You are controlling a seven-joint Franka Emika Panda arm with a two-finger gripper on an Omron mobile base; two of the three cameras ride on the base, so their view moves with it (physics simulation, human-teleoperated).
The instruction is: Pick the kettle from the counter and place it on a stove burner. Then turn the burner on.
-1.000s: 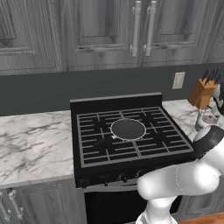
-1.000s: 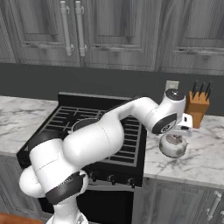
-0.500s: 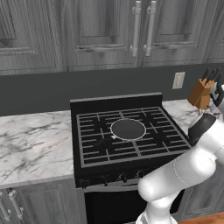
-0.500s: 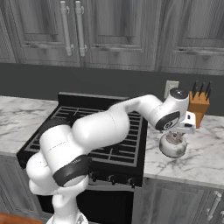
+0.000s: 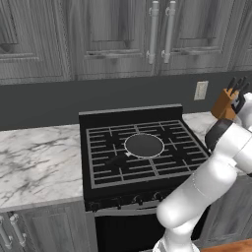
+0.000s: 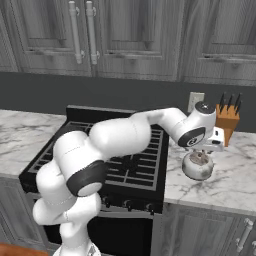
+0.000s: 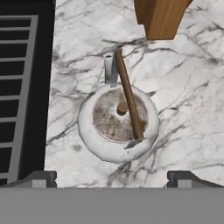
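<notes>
One kettle [image 7: 117, 124], lid on, sits on the counter [image 7: 183, 100] below spread fingers [image 7: 41, 178].

A shiny silver metal kettle [image 7: 117, 124] with a dull, brownish mottled lid and a smooth brown wood-like handle sits on a polished white marble counter [image 7: 188, 105] veined in grey. At its 12 o'clock stands a matt orange-brown wooden knife block [image 7: 161, 16]. At 9 o'clock, matt grey cast-iron stove burner [image 7: 19, 83] bars cross a black cooktop.
</notes>
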